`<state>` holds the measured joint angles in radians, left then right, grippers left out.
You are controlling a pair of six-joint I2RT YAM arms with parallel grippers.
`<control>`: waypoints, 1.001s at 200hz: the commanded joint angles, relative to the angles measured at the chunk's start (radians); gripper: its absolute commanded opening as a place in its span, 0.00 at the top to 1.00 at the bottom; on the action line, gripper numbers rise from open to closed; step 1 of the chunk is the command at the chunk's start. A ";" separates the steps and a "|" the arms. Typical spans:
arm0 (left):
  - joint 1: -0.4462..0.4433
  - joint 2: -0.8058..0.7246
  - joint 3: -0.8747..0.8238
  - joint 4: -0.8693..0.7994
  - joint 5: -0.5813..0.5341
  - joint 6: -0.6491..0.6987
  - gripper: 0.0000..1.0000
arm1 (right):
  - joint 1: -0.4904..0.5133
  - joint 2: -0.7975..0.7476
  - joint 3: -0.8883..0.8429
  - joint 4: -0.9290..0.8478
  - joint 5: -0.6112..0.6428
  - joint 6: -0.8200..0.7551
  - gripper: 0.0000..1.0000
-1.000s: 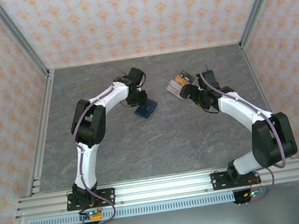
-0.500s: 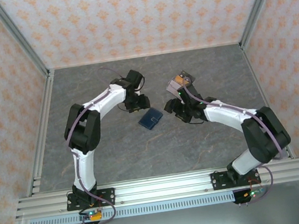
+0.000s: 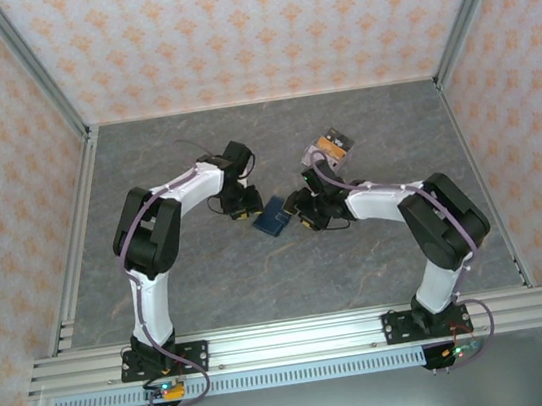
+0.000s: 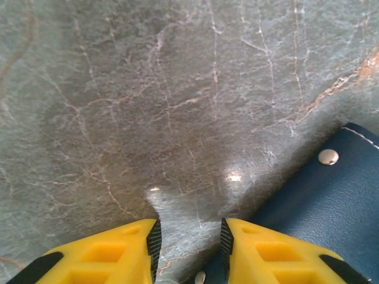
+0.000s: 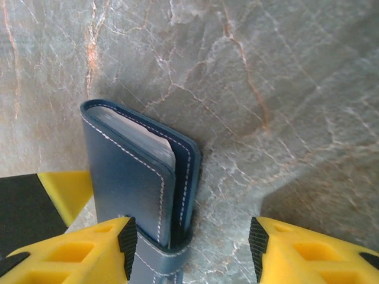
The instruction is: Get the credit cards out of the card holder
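Card holder [image 5: 133,171] lies folded on table [image 5: 278,71], between both arms. Right gripper [image 5: 192,234] jaws apart, astride its tab end; left gripper [image 4: 189,231] parted, empty, just beside. Best to pin one cover before lifting the other.

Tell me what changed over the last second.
The right end effector swung left from the loose cards to the card holder, jaws open around it. The left end effector moved to just beside the card holder, which slid slightly nearer the bases. The loose cards stayed put.
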<state>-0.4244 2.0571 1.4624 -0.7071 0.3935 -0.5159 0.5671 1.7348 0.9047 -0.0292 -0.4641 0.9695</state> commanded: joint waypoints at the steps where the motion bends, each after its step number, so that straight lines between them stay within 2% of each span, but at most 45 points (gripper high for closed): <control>1: -0.006 -0.025 -0.030 0.011 0.017 -0.013 0.67 | 0.006 0.026 0.039 0.028 -0.010 0.013 0.46; 59: -0.008 -0.043 -0.086 0.047 0.058 -0.047 0.72 | 0.007 0.068 0.061 0.074 -0.061 0.003 0.47; 150: -0.015 -0.066 -0.123 0.078 0.102 -0.063 0.74 | 0.005 0.088 0.027 0.353 -0.192 0.024 0.48; 200: -0.016 -0.092 -0.123 0.090 0.102 -0.070 0.74 | 0.006 0.094 0.014 0.418 -0.217 0.034 0.53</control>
<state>-0.4225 2.0010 1.3590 -0.6121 0.4236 -0.5629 0.5629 1.8225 0.9218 0.2859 -0.6224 0.9882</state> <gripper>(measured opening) 0.263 0.479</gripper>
